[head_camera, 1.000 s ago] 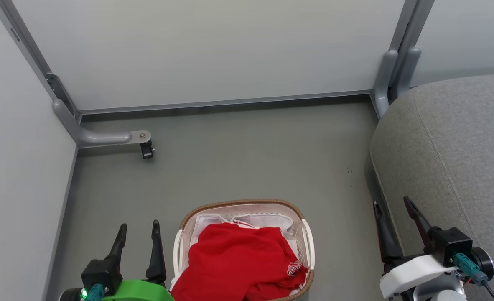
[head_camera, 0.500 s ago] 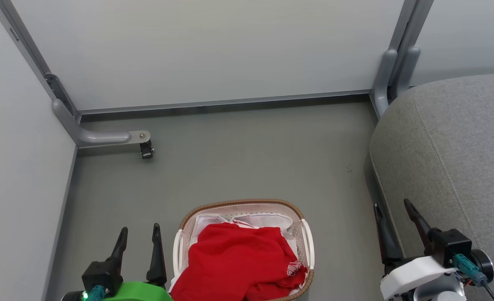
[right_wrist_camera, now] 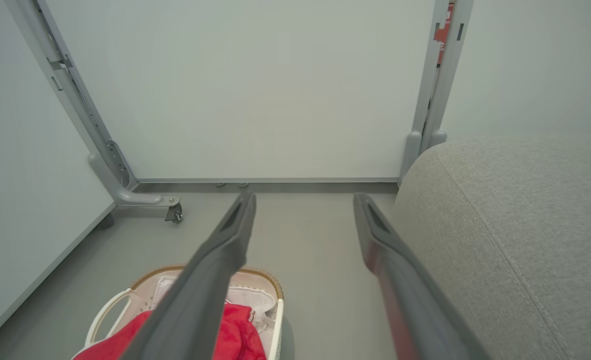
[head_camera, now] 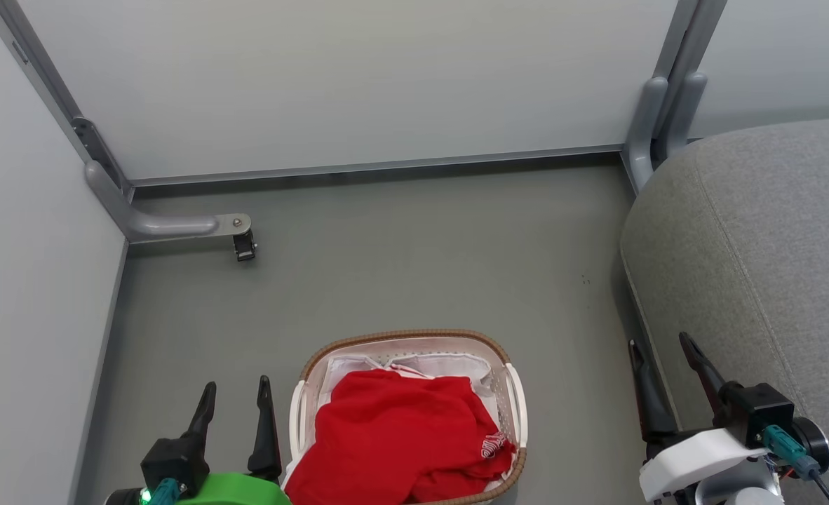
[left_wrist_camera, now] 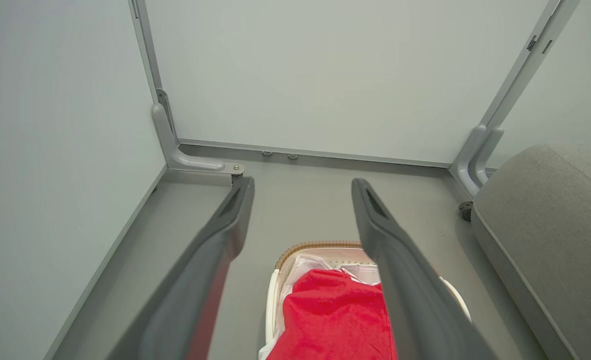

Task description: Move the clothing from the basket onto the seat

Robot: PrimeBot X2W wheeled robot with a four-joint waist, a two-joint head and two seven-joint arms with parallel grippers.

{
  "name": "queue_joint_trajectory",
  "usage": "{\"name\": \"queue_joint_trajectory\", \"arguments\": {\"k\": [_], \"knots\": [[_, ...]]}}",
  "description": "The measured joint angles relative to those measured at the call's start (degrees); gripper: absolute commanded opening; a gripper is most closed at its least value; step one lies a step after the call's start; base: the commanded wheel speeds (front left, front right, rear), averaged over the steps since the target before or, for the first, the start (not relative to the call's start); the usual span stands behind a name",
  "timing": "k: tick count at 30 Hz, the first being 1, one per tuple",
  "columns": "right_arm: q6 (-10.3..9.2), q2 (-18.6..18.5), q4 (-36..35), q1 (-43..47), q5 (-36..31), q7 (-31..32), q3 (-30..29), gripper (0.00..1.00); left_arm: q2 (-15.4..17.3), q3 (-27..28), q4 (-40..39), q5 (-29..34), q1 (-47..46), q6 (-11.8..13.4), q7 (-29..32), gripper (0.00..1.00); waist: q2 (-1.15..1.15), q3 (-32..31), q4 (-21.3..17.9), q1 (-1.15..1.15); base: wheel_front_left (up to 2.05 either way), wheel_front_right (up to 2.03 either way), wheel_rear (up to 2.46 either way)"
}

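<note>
Only your head camera has tipped a touch since a second ago: you see the clothing [head_camera: 400,435] heaped in the basket [head_camera: 407,335], the left gripper [head_camera: 238,382] just left of the basket, the right gripper [head_camera: 658,341] well to its right by the seat [head_camera: 772,245], both jaws spread wide and empty. From your left wrist, the basket [left_wrist_camera: 320,245] lies beneath the parted fingers [left_wrist_camera: 215,250], the clothing [left_wrist_camera: 335,315] inside. From your right wrist, one finger crosses over the basket [right_wrist_camera: 260,272], the seat [right_wrist_camera: 500,225] well to the basket's right.

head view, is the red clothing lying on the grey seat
No, the clothing lies heaped in the basket, apart from the seat.
</note>
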Motion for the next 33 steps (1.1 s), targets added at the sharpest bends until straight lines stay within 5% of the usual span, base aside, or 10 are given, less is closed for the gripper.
{"name": "queue_joint_trajectory", "arguments": {"k": [11, 27, 33], "knots": [[0.0, 0.0, -2.5, -4.2, -0.4, 0.0, -0.9, 1.0, 0.0, -3.0, 2.7, 6.4, -10.9, -2.8, 0.0, 1.0, 0.0, 5.7, -0.5, 0.0, 0.0, 0.0, 0.0], [0.01, -0.1, -7.3, -20.2, 2.8, 0.0, -2.3, 1.0, 2.6, -14.8, 31.5, 12.4, -39.7, -6.2, 3.2, 1.0, 0.0, 25.0, -4.9, 0.01, 0.0, 0.0, 0.0], [0.02, -0.1, -8.3, -23.6, 4.6, 0.0, -2.2, 1.0, 3.0, -25.7, 38.4, 9.6, -45.0, -6.6, 6.5, 1.0, 0.0, 32.5, -7.5, 0.01, 0.0, 0.0, 0.0]]}}
